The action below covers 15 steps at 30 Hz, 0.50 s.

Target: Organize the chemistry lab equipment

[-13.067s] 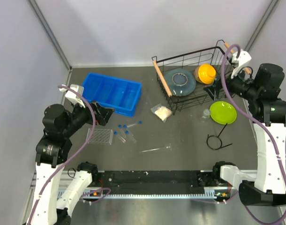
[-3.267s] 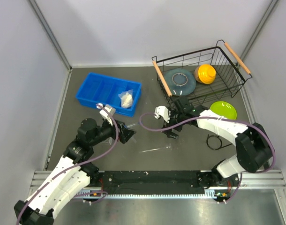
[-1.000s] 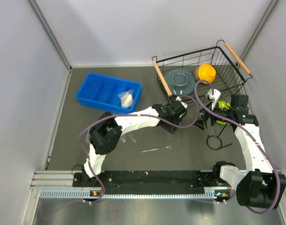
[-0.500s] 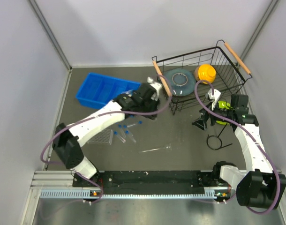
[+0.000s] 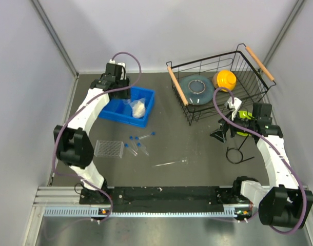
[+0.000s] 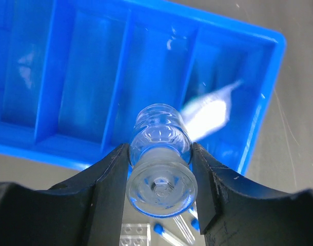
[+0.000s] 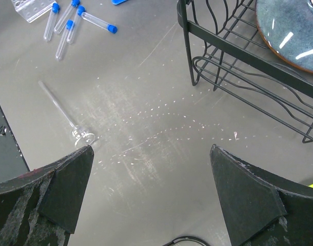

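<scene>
L gripper (image 6: 159,154) is clenched on the small clear cup (image 6: 161,179), held over the blue tray (image 6: 74,77) at the table's far left. White packet (image 5: 138,107) lies in the tray's right-end compartment. R gripper (image 7: 151,154) hangs w/ jaws released wide and nothing between them, near the black wire basket (image 7: 184,46) and the ring stand (image 5: 228,154). Tube rack (image 5: 108,148), blue-capped test tubes (image 5: 136,146) and glass rod (image 5: 169,163) lie on the table, approx. mid-front.

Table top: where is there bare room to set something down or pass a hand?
Bare: the strip between the blue tray and the wire basket, running down to the glass rod. Crowded: the test tubes beside the tube rack, and around the ring stand.
</scene>
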Tool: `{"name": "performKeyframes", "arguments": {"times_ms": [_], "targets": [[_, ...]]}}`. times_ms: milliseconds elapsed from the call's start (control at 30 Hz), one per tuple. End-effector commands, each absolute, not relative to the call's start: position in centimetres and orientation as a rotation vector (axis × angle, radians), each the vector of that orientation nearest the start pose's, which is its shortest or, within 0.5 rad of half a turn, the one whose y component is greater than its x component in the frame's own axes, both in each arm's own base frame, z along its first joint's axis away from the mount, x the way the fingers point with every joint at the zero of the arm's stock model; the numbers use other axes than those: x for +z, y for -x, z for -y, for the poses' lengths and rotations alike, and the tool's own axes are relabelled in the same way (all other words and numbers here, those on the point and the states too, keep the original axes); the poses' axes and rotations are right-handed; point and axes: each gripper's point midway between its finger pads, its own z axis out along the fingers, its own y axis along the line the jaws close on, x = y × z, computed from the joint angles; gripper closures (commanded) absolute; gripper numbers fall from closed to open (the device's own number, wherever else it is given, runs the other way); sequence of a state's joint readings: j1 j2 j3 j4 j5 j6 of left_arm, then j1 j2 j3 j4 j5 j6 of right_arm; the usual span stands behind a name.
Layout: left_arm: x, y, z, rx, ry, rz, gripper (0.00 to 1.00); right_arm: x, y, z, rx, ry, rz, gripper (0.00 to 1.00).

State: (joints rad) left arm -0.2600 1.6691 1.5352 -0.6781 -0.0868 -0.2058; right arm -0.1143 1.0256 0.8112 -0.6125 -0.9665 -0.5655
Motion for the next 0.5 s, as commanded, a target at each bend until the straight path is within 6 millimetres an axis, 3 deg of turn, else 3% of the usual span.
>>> {"name": "performKeyframes", "arguments": {"times_ms": [0, 167, 367, 467], "targets": [[20.1, -47.6, 9.9, -0.103, -0.053, -2.311, 0.69, 18.6, -25.5, -10.4, 0.738, 0.888, -1.845, 0.03], [16.5, -50.4, 8.9, -0.066, -0.051, -2.371, 0.69, 18.6, -25.5, -10.4, 0.737, 0.886, -1.85, 0.03], [13.1, -51.2, 9.3, -0.083, -0.08, -2.435, 0.69, 18.4, -25.5, -10.4, 0.743, 0.887, -1.854, 0.03], [11.6, -51.1, 9.6, -0.1, -0.09, -2.466, 0.64, 18.4, -25.5, -10.4, 0.745, 0.887, -1.853, 0.03]]}}
